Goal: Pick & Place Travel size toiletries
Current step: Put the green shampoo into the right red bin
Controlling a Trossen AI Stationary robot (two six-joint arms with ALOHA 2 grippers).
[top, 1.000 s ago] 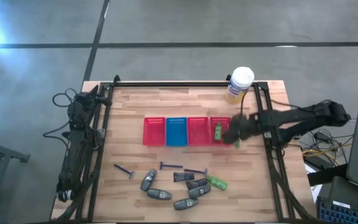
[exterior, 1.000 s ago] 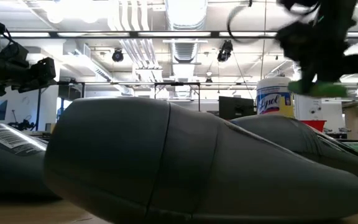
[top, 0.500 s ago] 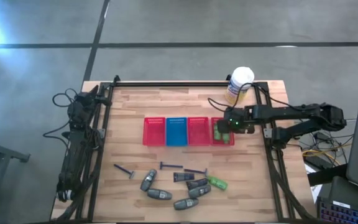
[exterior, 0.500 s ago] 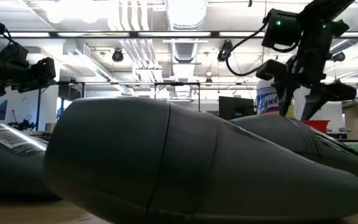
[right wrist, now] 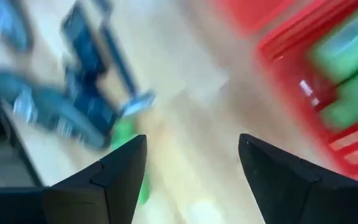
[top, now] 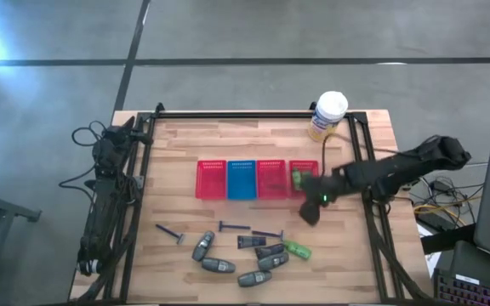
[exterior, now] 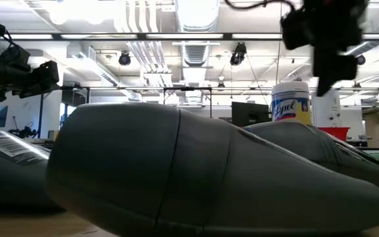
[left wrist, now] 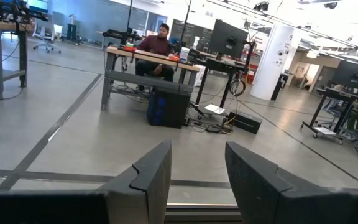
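Nearest the table's front edge lies the remaining clutter: grey oval bottles [top: 217,266], small dark bottles [top: 270,252], thin razors [top: 172,231] and one green bottle [top: 297,250] at the right end. Just beyond it I have the right gripper [top: 310,212] over bare wood, fingers spread and empty. I'd line them up across that green bottle's narrow width, clear of the dark bottle touching it, before descending. Farther back, green bottles [top: 299,180] sit in the rightmost red basket [top: 304,163]. At the table's back left corner, the left gripper [left wrist: 196,180] waits, parted.
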